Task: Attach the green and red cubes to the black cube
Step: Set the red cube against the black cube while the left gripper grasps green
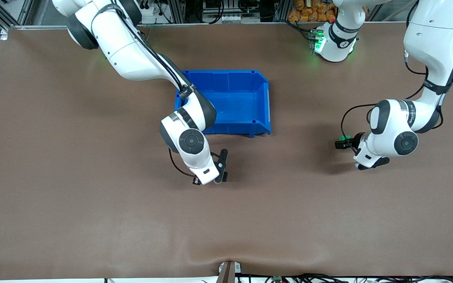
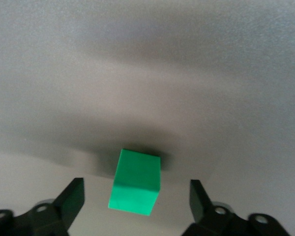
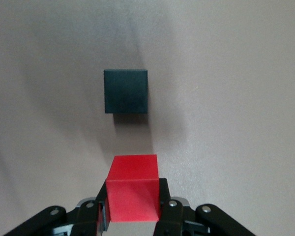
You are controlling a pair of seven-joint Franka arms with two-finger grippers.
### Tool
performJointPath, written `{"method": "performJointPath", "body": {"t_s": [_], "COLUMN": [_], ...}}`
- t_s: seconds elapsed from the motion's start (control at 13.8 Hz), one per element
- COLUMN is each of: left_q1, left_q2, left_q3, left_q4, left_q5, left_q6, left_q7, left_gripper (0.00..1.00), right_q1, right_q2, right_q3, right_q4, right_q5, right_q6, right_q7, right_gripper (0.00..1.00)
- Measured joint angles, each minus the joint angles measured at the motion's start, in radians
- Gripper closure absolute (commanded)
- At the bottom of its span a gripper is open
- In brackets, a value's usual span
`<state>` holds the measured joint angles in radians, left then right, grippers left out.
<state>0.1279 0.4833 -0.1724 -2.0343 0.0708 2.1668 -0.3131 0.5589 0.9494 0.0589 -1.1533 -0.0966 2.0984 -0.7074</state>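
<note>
Two grippers are working low over the brown table [image 1: 73,196]. I'm seeing the right gripper [image 3: 133,211] pinching the red cube [image 3: 133,189] just above the matte black cube [image 3: 126,91], near the blue bin [image 1: 230,98]. Toward the left arm's end, the left gripper [image 2: 136,199] is sitting spread around the bright green cube [image 2: 136,182].

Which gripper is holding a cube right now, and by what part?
The right gripper grips the red cube by two facing sides. The left gripper holds nothing; its jaws straddle the green cube.
</note>
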Motion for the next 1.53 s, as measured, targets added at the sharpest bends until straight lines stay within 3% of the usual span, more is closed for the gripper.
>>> {"method": "performJointPath", "body": {"t_s": [0.51, 0.58, 0.65, 0.73, 1.53], "left_q1": [0.003, 0.003, 0.003, 0.003, 0.005], "left_q2": [0.018, 0.018, 0.018, 0.018, 0.019], "left_q3": [0.000, 0.000, 0.000, 0.000, 0.000], "left_q4": [0.000, 0.000, 0.001, 0.002, 0.032], "left_q5": [0.024, 0.024, 0.024, 0.024, 0.024], "left_q6": [0.012, 0.013, 0.013, 0.014, 0.022], "left_q7": [0.000, 0.000, 0.000, 0.000, -0.009], "left_gripper": [0.54, 0.66, 0.87, 1.00, 1.00], "right_q1": [0.044, 0.047, 0.049, 0.050, 0.067], "right_q2": [0.059, 0.061, 0.063, 0.067, 0.101], "right_q3": [-0.036, -0.037, -0.037, -0.037, -0.041], "right_q4": [0.060, 0.060, 0.062, 0.066, 0.099], "right_q5": [-0.001, -0.001, -0.001, -0.001, -0.004], "right_q6": [0.006, 0.011, 0.014, 0.014, 0.040], "right_q7": [0.016, 0.016, 0.016, 0.016, 0.021], "right_gripper": [1.00, 1.00, 1.00, 1.00, 1.00]}}
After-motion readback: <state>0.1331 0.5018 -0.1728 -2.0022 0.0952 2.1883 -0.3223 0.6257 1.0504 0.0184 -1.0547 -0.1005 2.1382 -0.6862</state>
